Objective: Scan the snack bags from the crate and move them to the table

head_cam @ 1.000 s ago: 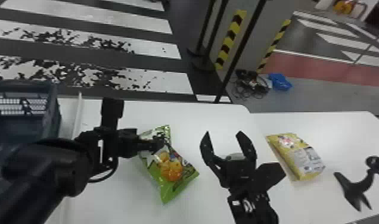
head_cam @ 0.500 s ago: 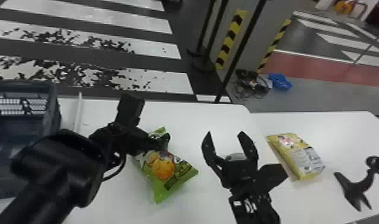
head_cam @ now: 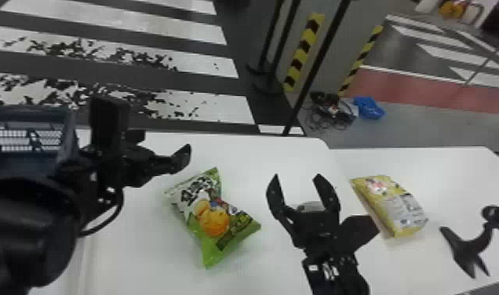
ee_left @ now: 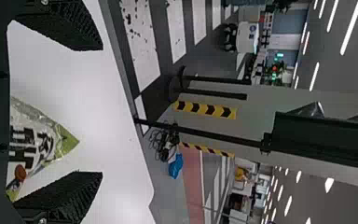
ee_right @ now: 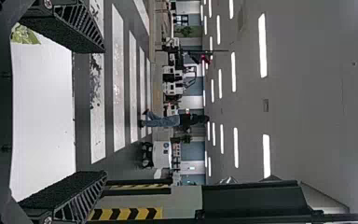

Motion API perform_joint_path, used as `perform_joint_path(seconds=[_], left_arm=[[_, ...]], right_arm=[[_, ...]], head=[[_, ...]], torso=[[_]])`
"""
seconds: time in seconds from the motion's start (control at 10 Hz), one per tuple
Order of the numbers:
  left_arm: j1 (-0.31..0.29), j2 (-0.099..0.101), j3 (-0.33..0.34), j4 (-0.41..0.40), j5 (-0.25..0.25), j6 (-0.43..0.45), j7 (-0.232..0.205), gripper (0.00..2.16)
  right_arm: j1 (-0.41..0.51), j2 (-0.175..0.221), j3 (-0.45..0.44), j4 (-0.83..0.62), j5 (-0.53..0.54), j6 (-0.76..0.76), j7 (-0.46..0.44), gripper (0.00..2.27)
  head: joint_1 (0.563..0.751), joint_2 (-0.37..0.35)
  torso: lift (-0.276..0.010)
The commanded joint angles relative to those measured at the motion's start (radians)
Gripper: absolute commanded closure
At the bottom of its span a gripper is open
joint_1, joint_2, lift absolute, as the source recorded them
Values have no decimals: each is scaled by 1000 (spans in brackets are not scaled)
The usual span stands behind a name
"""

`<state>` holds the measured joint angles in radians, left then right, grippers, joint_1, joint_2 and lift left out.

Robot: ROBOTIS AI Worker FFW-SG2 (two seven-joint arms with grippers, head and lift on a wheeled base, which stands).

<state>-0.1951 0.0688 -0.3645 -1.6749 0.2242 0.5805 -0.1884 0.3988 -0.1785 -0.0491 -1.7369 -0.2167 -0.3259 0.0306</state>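
My left gripper is above the white table at the left, just behind and left of the green snack bag. In the left wrist view, the left gripper stands open, with the green bag on the table beyond its fingers. My right gripper is held open over the table, right of the green bag and holding nothing. Its two fingers stand apart around the right gripper opening in the right wrist view. A yellow snack bag lies farther right on the table.
The dark blue crate is at the far left, partly behind the left arm. A black scanner-like stand is on the right part of the white table. A thin black pole rises beyond the table's back edge.
The left gripper has drawn off the green bag, back and to the left, leaving it uncovered on the table. The bag turned slightly earlier. My right arm has hardly moved.
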Motion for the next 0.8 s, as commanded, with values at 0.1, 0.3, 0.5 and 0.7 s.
perform_joint_path(seconds=[0.1,0.3,0.5,0.7], left_arm=[[86,89,125,-132,64,11,9,36],[151,152,205,-212,102,8,38,36],[215,192,257,-275,112,-35,67,36],[289,220,302,-287,119,-145,96,33]], right_arm=[[0,-3,2,7,-3,0,0,53],[0,-3,3,7,-1,3,0,53],[-2,-3,8,7,-1,3,0,53],[-8,-3,15,7,3,3,0,53]], head=[[695,-289],[695,-237],[695,-175],[695,-137]], torso=[[-95],[-95],[-95],[-95]])
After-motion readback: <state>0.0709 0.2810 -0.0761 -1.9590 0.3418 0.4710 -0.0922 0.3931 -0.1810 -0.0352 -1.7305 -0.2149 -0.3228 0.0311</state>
